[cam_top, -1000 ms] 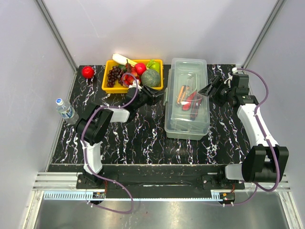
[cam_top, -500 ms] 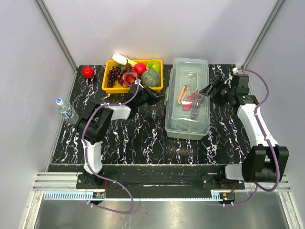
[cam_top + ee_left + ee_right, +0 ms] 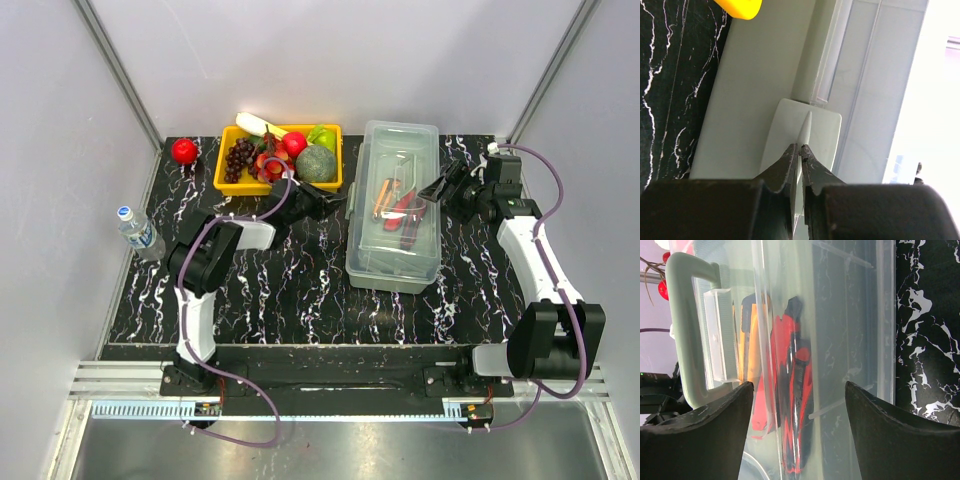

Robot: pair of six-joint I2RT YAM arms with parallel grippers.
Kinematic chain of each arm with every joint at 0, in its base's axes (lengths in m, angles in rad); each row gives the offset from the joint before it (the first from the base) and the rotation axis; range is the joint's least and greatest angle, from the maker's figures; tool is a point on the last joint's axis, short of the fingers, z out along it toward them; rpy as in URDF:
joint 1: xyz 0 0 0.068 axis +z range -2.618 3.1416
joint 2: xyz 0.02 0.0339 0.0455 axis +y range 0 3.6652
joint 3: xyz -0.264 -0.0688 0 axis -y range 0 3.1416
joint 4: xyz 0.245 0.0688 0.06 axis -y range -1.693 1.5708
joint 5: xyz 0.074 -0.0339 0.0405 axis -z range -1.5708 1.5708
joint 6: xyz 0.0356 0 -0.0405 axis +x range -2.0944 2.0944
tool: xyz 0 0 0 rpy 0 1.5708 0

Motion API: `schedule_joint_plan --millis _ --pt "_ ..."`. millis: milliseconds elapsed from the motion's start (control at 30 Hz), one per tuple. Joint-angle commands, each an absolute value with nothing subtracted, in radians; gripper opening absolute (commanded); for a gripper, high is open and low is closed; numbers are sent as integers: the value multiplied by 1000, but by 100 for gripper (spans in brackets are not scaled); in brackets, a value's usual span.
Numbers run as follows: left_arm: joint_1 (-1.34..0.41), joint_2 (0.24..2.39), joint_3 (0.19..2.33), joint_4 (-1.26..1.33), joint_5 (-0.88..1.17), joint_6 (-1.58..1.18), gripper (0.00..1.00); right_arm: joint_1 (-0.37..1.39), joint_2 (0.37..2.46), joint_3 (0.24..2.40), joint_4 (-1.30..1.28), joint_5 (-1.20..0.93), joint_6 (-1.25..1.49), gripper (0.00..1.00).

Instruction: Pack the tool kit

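Observation:
The tool kit [image 3: 393,215] is a translucent grey-green box with its clear lid down, lying at the centre right of the table. Red tools [image 3: 795,405] and an orange-handled tool [image 3: 750,340] show through the lid beside the grey handle [image 3: 682,330]. My left gripper [image 3: 340,200] is at the box's left side. Its jaws [image 3: 800,146] are shut in front of the pale latch [image 3: 807,125]. At the box's right edge my right gripper [image 3: 432,190] stands open above the lid [image 3: 799,385], with nothing held between its fingers.
A yellow tray [image 3: 225,175] of fruit stands at the back left, just behind my left gripper. A red apple [image 3: 184,150] lies beside it. A water bottle [image 3: 133,228] stands at the table's left edge. Grey walls enclose the table.
My left gripper's jaws have closed in front of the latch on the box's left side. The right gripper has hardly moved and stays open.

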State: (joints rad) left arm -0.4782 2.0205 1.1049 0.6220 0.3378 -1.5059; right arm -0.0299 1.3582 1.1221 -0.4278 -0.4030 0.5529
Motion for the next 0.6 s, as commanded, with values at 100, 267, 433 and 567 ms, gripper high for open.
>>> schedule_joint_plan --millis 100,267,433,567 --pt "-538 2106 1077 815 495 -1735 10 -12 1368 1138 -400 -466 580 78" --pt "-560 2154 1057 972 512 -1880 10 -5 1374 1138 -400 -466 584 78" --pt "-597 2206 1022 1150 496 -2061 10 28 1379 1138 -397 -468 591 78" --pt "-612 2224 1019 1203 488 -2114 10 35 1384 1144 -396 -463 589 78"
